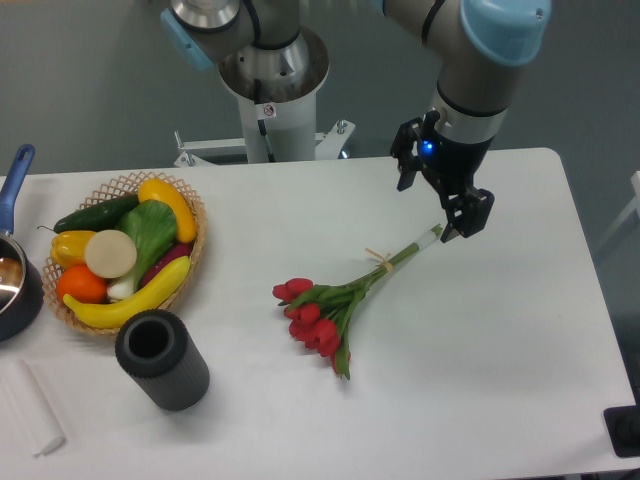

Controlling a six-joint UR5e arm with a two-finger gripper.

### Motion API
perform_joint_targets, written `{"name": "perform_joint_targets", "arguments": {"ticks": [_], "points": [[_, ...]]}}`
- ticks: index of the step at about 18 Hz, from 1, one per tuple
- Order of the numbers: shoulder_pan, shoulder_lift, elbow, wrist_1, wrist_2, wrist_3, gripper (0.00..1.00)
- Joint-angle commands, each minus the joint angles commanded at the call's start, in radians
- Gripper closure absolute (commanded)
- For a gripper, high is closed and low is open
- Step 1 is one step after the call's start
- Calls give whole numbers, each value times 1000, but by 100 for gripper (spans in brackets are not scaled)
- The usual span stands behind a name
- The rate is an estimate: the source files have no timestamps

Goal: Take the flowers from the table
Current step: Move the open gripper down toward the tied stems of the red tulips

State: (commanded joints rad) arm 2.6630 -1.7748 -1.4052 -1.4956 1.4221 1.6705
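The flowers point(325, 310), a bunch of red tulips with green leaves, lie on the white table point(500, 350) near its middle. Their long green stems point(405, 253) run up and to the right, tied by a pale band point(380, 261). My gripper point(436, 208) hangs over the far end of the stems, at the table's back right. It is open, and one black finger point(468, 215) hangs well above the stem tips. Nothing is between the jaws.
A wicker basket point(190, 205) with fruit and vegetables stands at the left. A dark grey cylinder point(162, 360) stands in front of it. A dark pot with a blue handle point(12, 280) is at the left edge. A white block point(30, 405) lies at the front left.
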Motion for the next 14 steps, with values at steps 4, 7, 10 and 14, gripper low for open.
{"name": "perform_joint_targets", "arguments": {"ticks": [4,7,10,14], "points": [[2,-2,0,-2,-9,5,0],[-3,0,-29,2,-12,-8,0],[-5,-2,-46,3,-35,-64,0],[-9,-8,-70,5,-35,-146,0]]}}
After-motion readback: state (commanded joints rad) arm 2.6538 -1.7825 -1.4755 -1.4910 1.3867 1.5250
